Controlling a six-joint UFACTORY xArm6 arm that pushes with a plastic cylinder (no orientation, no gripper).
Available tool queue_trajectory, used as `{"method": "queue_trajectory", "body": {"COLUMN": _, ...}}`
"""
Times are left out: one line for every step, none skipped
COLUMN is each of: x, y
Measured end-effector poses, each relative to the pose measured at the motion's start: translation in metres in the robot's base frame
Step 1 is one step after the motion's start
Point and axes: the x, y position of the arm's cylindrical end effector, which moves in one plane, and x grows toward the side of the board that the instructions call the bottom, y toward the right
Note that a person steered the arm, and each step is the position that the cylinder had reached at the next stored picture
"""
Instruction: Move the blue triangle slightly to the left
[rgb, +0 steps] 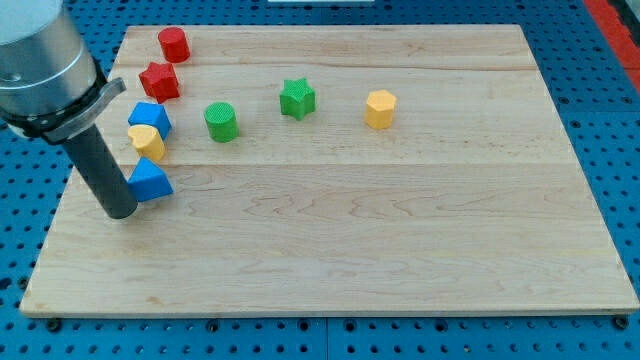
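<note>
The blue triangle (151, 182) lies on the wooden board (400, 250) near the view's left edge. My tip (120, 212) rests on the board just left of and slightly below the triangle, touching or nearly touching its left side. The dark rod rises from there to the arm's grey body at the view's top left.
Just above the triangle sit a yellow block (148, 141) and a blue cube (149, 117). Further up are a red star (160, 80) and a red cylinder (174, 44). A green cylinder (221, 121), a green star (297, 98) and a yellow hexagon (380, 108) lie towards the middle.
</note>
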Motion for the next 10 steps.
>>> {"method": "queue_trajectory", "body": {"x": -0.001, "y": 0.093}}
{"method": "queue_trajectory", "body": {"x": -0.025, "y": 0.129}}
{"method": "queue_trajectory", "body": {"x": -0.025, "y": 0.073}}
{"method": "queue_trajectory", "body": {"x": -0.026, "y": 0.03}}
{"method": "queue_trajectory", "body": {"x": -0.025, "y": -0.004}}
{"method": "queue_trajectory", "body": {"x": -0.012, "y": -0.006}}
{"method": "queue_trajectory", "body": {"x": -0.005, "y": -0.06}}
{"method": "queue_trajectory", "body": {"x": -0.015, "y": -0.09}}
{"method": "queue_trajectory", "body": {"x": -0.044, "y": -0.09}}
{"method": "queue_trajectory", "body": {"x": -0.052, "y": -0.09}}
